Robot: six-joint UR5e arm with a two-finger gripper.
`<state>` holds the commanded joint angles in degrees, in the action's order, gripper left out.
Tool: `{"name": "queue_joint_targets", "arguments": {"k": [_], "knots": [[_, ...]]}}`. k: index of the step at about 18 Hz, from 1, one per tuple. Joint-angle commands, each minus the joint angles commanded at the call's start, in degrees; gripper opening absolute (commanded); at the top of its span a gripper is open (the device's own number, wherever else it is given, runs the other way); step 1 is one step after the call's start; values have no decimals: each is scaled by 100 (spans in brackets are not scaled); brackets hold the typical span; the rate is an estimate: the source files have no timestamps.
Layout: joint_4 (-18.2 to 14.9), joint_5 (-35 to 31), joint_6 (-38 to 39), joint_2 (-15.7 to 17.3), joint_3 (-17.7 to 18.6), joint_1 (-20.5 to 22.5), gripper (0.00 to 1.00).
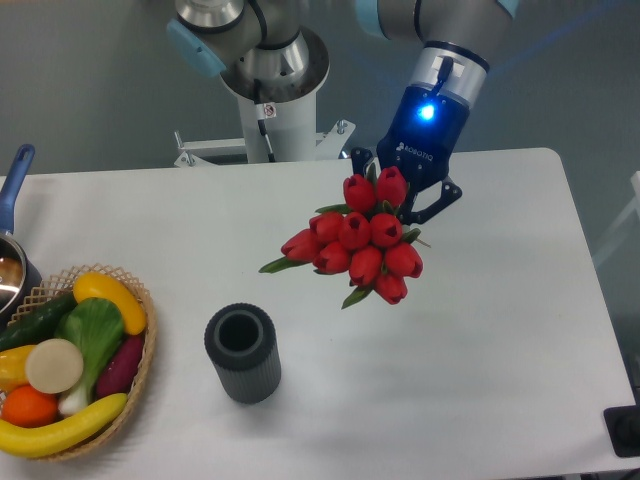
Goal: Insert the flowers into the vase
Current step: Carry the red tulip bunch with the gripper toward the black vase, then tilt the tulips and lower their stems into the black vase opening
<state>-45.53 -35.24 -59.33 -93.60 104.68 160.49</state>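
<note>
The flowers (pixel 362 240) are a tight bunch of red tulip buds with green leaves, held in the air above the table right of centre, the buds facing the camera. My gripper (pixel 400 205) is shut on the bunch's stems, which are hidden behind the buds. The gripper's blue light is on. The vase (pixel 242 353) is a dark grey ribbed cylinder standing upright on the table, below and to the left of the flowers, its round mouth open and empty.
A wicker basket (pixel 140 368) of fruit and vegetables sits at the table's left front edge. A pan with a blue handle (pixel 14 180) is at the far left. The arm's base (pixel 270 110) stands behind the table.
</note>
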Motion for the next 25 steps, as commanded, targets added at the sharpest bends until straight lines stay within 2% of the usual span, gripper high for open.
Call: {"name": "queue_joint_targets", "arguments": {"k": [10,12,14,16,20,23,25], "knots": [[17,-9,-18,-35,-79,-53,28],[131,35,-18,-61,-79,-166,30],[263,393,-26,-140,-70,-281,30],[299,1086,-35,-254,-62,-343,30],[369,2072,-430,-492,-70,-615,30],[369,2425,-519,-597,-228,-729,30],[369,2583,-527,-729,-430,-992,30]]}}
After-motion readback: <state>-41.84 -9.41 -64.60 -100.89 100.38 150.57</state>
